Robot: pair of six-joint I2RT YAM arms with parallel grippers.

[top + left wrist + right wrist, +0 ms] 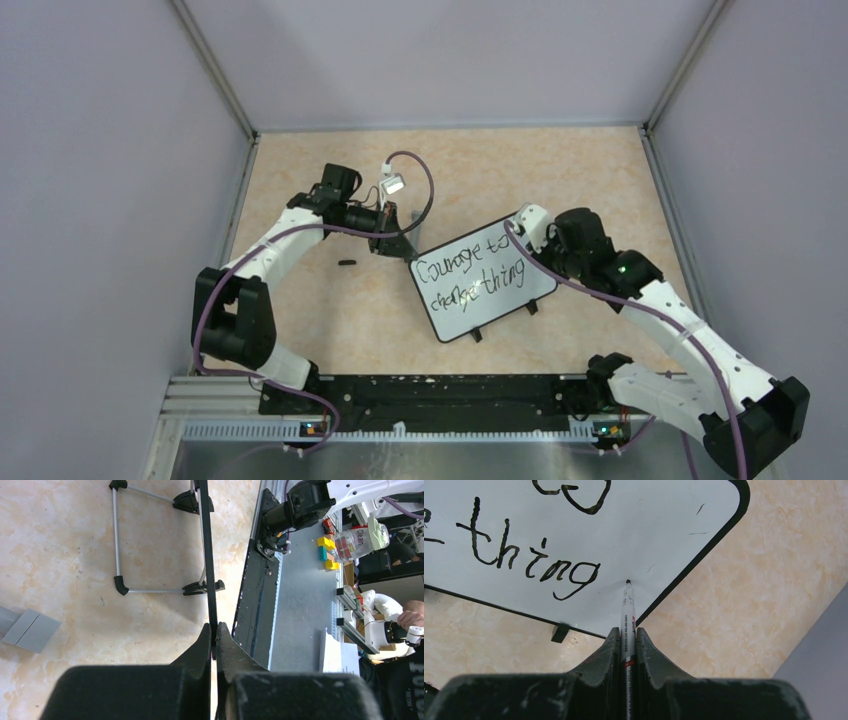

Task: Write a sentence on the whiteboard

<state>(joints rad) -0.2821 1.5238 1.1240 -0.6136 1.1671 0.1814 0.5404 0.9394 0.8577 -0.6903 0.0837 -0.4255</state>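
Tabletop, beige marbled laminate [330, 320], carries everything. Flat white rectangular whiteboard with thin black rim [465, 318] sits centre-right in the top view, turned diagonally, small black feet along its lower edge. Black handwritten sentence [470, 272] in two lines reads "Courage to / change thing"; no final "s" visible.

Left gripper [215, 627], black two-finger, is at the board's upper-left corner in the top view. Its wrist view shows the board edge-on as a thin black line running down into the fingers, which are pinched together on that edge. Grey wire stand [117, 535] shows behind the board, upper left of that view.

Right gripper [626, 632] is over the board's upper-right end in the top view, fingers clamped narrow around a slim white marker pen with black tip [627, 610]. Tip rests against the white surface just right of the "g" in "thing", near the board's rounded corner.

Small black oblong piece [346, 262] lies on the tabletop, left of the left gripper, apart from the board.
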